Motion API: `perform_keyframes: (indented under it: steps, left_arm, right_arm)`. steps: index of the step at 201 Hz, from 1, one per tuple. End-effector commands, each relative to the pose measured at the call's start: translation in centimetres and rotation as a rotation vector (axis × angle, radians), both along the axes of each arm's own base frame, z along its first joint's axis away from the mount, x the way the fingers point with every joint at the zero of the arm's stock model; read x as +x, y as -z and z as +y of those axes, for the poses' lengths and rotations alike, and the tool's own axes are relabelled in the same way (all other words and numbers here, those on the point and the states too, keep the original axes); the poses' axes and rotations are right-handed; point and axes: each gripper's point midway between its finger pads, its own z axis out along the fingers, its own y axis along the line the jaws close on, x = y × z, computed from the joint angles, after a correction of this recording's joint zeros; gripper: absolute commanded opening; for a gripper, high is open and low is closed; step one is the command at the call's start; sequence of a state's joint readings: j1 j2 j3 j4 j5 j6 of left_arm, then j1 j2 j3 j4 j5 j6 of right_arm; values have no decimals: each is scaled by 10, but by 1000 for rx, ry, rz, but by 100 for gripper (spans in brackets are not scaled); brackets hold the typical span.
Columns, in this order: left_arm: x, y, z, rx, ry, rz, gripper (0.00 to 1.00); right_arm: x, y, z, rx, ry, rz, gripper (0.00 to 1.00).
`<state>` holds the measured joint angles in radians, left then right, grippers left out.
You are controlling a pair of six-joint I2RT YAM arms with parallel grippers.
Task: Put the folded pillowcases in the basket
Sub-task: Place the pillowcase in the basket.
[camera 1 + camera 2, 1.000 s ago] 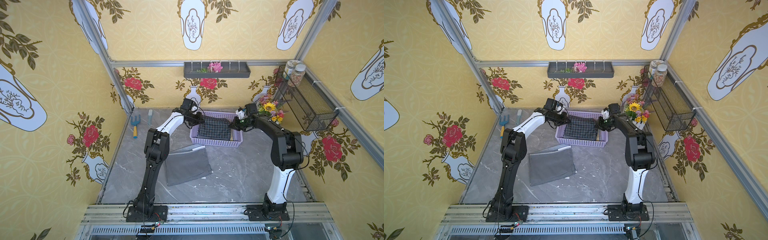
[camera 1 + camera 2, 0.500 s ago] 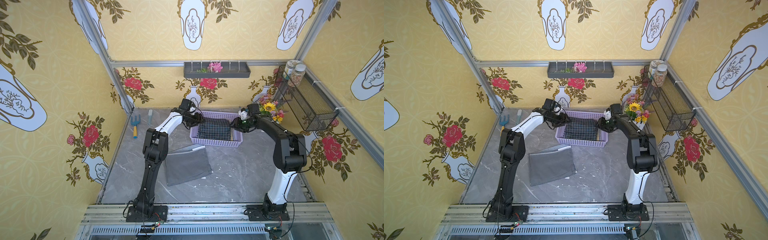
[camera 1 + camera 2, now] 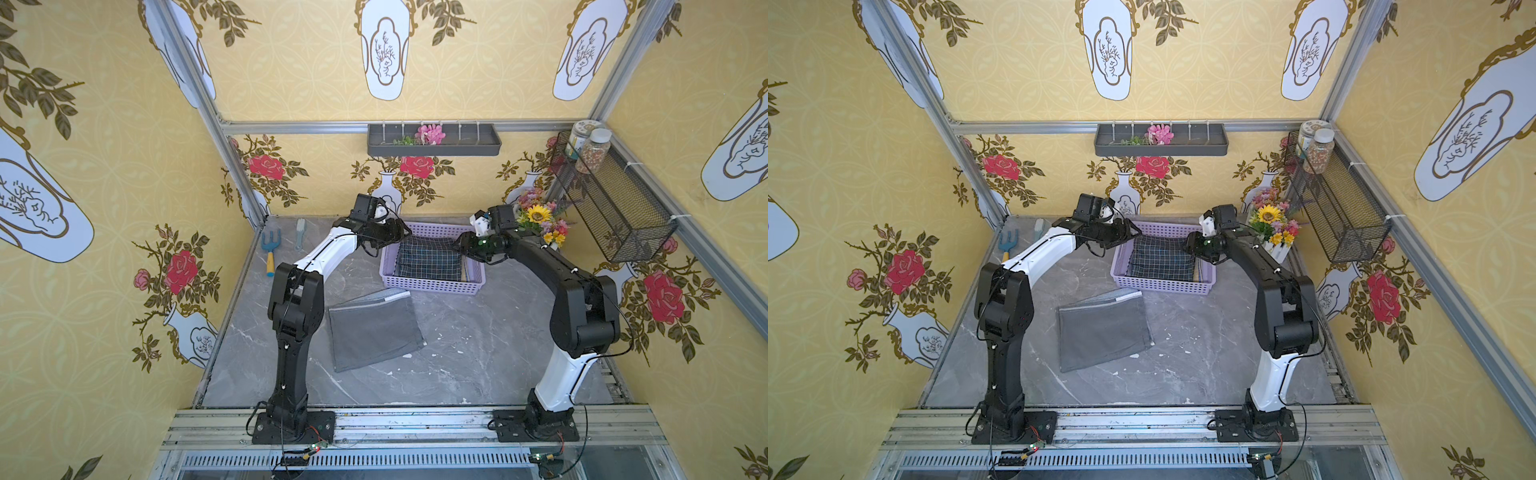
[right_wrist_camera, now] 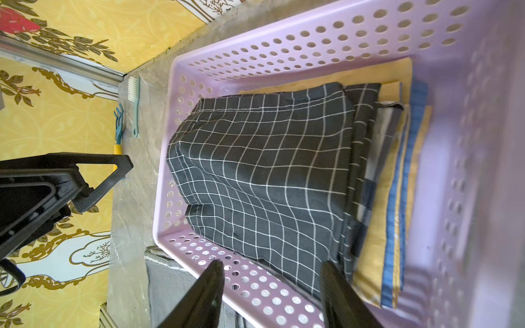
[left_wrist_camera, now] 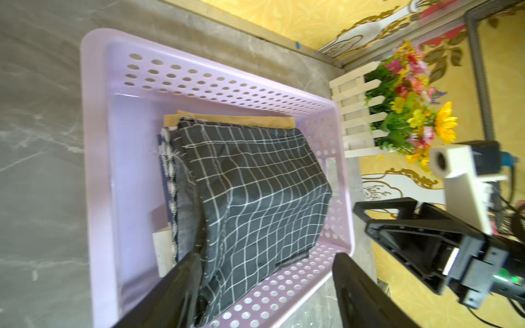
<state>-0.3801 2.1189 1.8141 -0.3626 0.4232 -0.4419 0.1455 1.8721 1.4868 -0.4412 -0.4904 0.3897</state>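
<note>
Lilac basket, pillowcase, wrist-only blue-striped cloth

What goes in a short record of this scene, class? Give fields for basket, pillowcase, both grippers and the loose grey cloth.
basket: lilac, perforated, at back of table
pillowcase: dark checked, folded, inside basket atop other folded cloths
left gripper: open, at one basket end
right gripper: open, at opposite end
grey cloth: flat on table before basket

Top views overhead; 2 wrist views — close, sharing the basket
</note>
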Motion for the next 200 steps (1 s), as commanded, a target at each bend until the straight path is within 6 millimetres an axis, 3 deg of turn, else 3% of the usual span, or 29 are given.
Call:
perform_keyframes:
  steps: [1, 55, 113, 151, 200]
  left_arm:
    - [4, -17, -16, -96, 40, -71, 79]
    - [7, -16, -39, -181, 76, -93, 79]
    - [17, 14, -58, -209, 91, -42, 79]
    - [16, 40, -56, -171, 72, 2, 79]
    - [16, 76, -40, -57, 3, 59, 79]
  right_arm:
    - [11, -1, 18, 27, -14, -24, 58]
    - [28, 21, 23, 37, 16, 3, 58]
    - [35, 46, 11, 27, 59, 54, 58]
    - [31, 58, 5, 13, 70, 87, 58]
    - [30, 57, 2, 10, 78, 88, 59]
